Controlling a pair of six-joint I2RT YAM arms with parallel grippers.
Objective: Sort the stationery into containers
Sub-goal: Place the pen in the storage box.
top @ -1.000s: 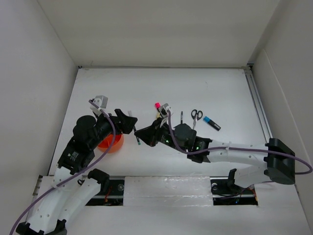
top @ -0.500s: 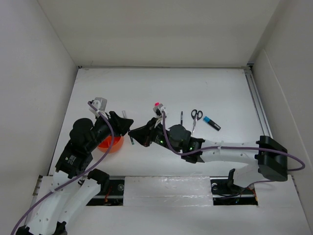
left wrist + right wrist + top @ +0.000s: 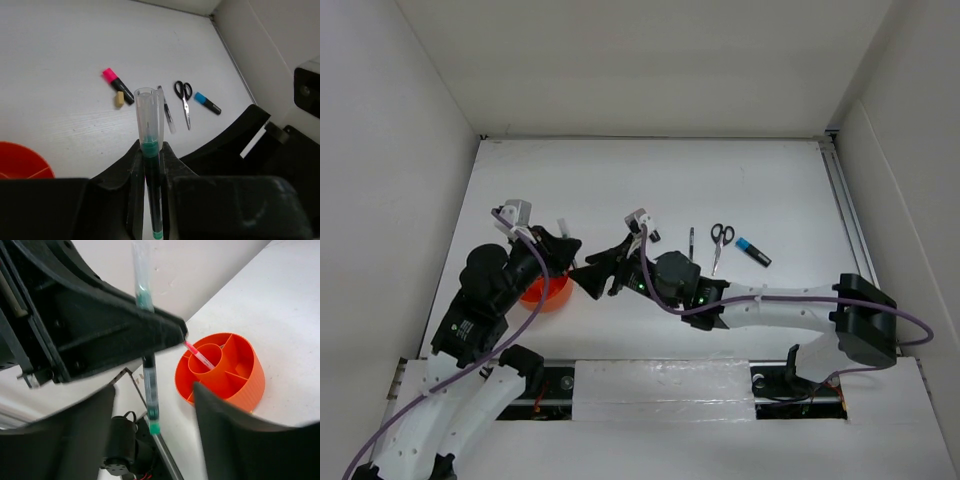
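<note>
Gripping clear-capped pen (image 3: 149, 131), left claw (image 3: 150, 162); pink pen (image 3: 199, 356) in cup (image 3: 246, 384), right-wrist view only.

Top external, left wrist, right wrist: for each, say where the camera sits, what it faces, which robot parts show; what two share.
Top external: above and behind the bases, looking down on the table; left arm and right arm show.
Left wrist: on the left arm, facing scissors past the left gripper, shut on a clear-capped pen.
Right wrist: on the right arm, facing the orange cup; open right gripper shows.
Shared: both wrist views show pen and cup.
</note>
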